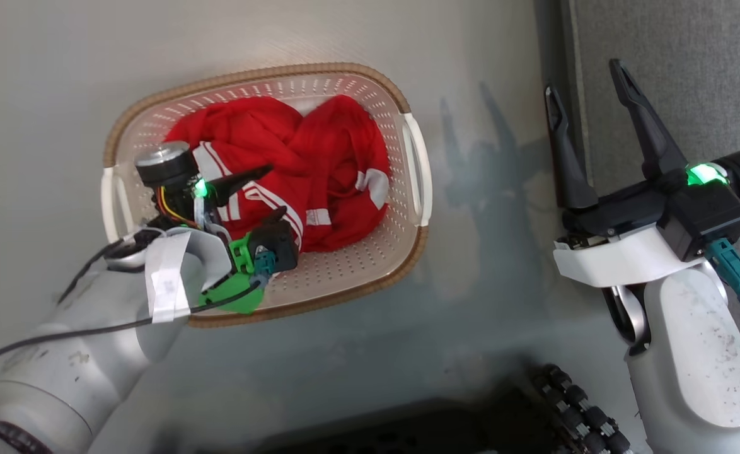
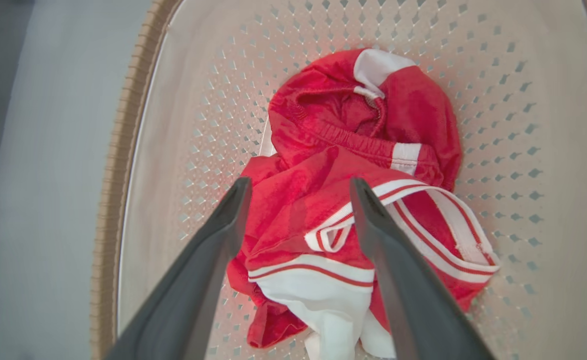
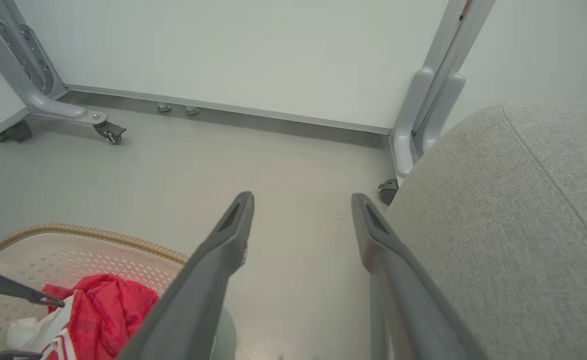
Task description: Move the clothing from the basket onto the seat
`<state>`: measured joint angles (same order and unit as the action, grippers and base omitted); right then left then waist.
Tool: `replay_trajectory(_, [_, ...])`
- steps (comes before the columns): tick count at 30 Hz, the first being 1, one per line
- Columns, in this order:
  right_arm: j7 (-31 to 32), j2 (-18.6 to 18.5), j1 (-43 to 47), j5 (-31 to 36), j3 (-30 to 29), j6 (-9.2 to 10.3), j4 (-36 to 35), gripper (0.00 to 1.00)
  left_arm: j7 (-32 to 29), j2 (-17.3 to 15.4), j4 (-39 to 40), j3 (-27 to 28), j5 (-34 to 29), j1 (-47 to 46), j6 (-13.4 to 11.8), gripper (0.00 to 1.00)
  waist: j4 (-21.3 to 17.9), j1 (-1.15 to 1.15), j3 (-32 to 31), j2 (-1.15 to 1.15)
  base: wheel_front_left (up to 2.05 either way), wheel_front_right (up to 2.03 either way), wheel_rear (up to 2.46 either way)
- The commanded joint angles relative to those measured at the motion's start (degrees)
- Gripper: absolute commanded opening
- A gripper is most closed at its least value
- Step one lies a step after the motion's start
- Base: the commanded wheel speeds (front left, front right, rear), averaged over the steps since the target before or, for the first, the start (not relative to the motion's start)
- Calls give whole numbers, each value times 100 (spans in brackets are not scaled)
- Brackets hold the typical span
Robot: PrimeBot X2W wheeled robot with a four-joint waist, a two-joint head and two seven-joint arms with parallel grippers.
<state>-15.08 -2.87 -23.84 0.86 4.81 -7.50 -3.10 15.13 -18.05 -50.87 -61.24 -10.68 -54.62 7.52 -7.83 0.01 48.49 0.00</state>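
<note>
The cream basket (image 1: 269, 72) with its brown rim stands on the floor, holding the clothing (image 1: 319, 145), a crumpled red heap with white stripes. My left gripper (image 1: 274, 190) reaches into the basket, open, just above the heap. In the left wrist view the left gripper (image 2: 299, 185) has a finger on either side of a striped fold of the clothing (image 2: 413, 105), inside the basket (image 2: 183, 125); whether it touches is unclear. My right gripper (image 1: 583, 79) is open and empty at the edge of the grey seat (image 1: 691, 57). The right gripper (image 3: 302, 200) points over the floor beside the seat (image 3: 513, 210).
A pale panel (image 3: 253, 55) on a grey frame with castors (image 3: 108, 132) stands beyond the floor strip between basket (image 3: 88, 232) and seat. My dark base (image 1: 439, 429) lies along the bottom of the head view. Both left fingers show over the clothing (image 3: 108, 305).
</note>
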Motion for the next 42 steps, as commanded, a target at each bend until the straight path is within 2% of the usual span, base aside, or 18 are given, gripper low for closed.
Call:
replay_trajectory(1, [-11, -3, -102, -67, -2, 1, -28, 100, 1, -42, -91, -86, -44, -160, -8, 100, -246, -1, 300, 0, 0, 0, 0])
replay_trajectory(8, [-11, -4, -289, -180, 41, 1, -78, 100, 1, 5, -898, -686, -379, -688, -26, 100, -381, -1, 666, 0, 0, 0, 0])
replay_trajectory(16, [-11, -2, -435, -236, 97, 1, -114, 100, 1, 189, -1591, -842, -456, -1041, -119, 100, -463, -1, 1039, 0, 0, 0, 0])
replay_trajectory(23, [-11, -4, -485, -273, 171, 1, -89, 100, 1, 371, -1900, -866, -384, -1209, -350, 98, -466, -1, 1221, 0, 0, 0, 0])
replay_trajectory(24, [-11, -5, -479, -321, 165, 1, -76, 100, 1, 380, -1923, -864, -355, -1221, -369, 13, -465, -1, 1226, 0, 0, 0, 0])
replay_trajectory(25, [-11, -5, -477, -343, 151, 1, -64, 100, 1, 387, -1938, -865, -334, -1224, -381, 0, -468, -1, 1224, 0, 0, 0, 0])
replay_trajectory(33, [-11, -7, -487, -531, 94, 1, 53, 100, 1, 396, -1682, -592, 150, -979, -636, 0, -401, -1, 947, 0, 0, 0, 0])
replay_trajectory(42, [-11, -6, -166, -497, 92, 1, 285, 100, 1, 381, -1001, 39, 1103, -65, -981, 0, -236, -1, -141, 0, 0, 0, 0])
